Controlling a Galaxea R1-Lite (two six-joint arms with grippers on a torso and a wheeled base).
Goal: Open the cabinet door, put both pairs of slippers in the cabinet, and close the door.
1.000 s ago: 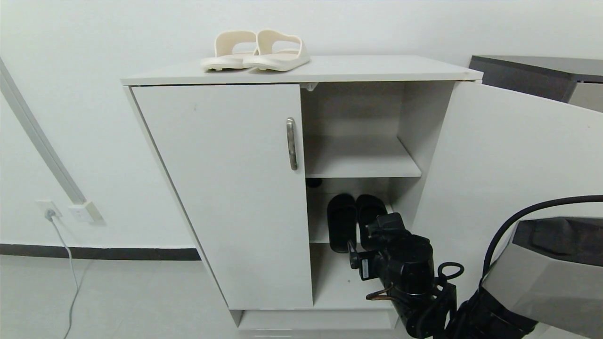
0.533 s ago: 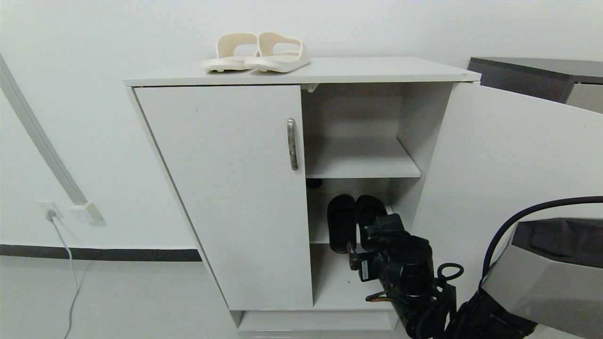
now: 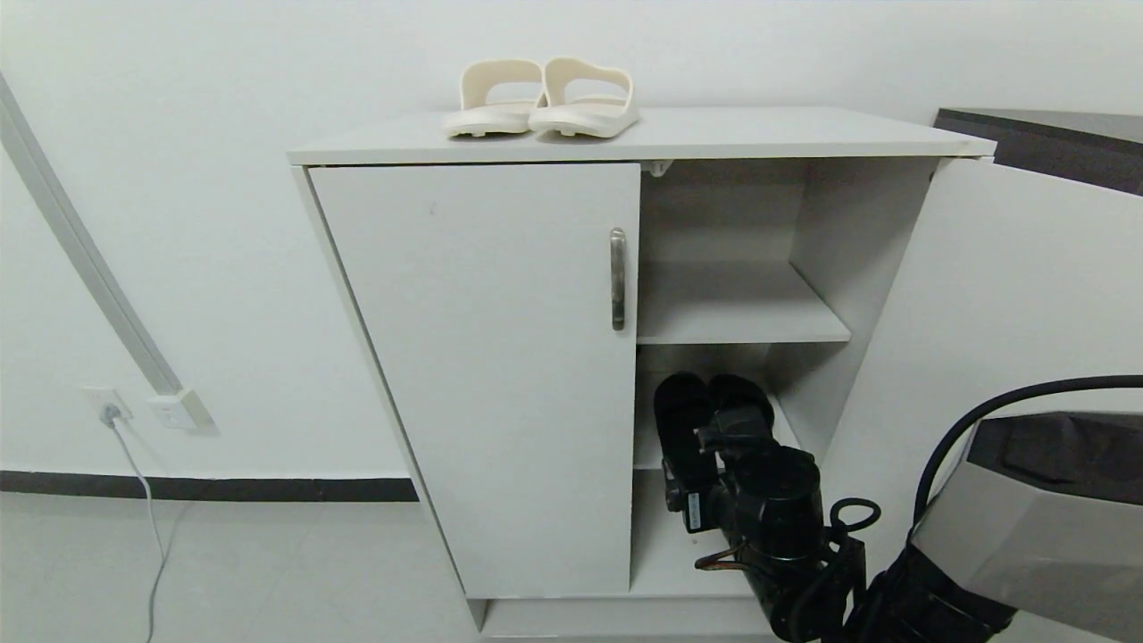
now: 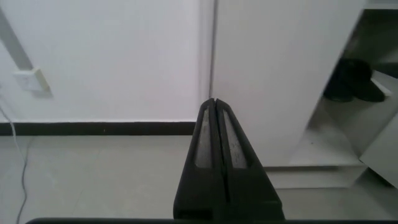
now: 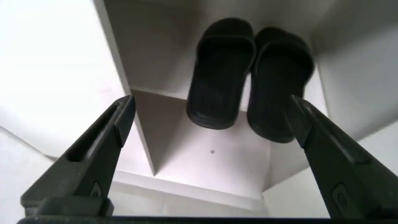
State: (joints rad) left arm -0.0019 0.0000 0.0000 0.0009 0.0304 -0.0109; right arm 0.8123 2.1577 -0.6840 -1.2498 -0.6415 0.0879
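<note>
matt white laminate cabinet (image 3: 759, 134); dull brushed metal handle (image 3: 617, 279); smooth, rubbery cream slippers (image 3: 545, 114); matt black slippers (image 5: 219, 74).

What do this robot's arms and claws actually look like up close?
The right arm is black, built of rounded cylindrical joints, with looped black cables and a small white label. The right gripper has two long, dark grey tapering fingers. The left gripper is black too, with paler grey pads.

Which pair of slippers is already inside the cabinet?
The black pair, on a lower shelf of the open compartment; the cream pair sits on top of the cabinet.
</note>
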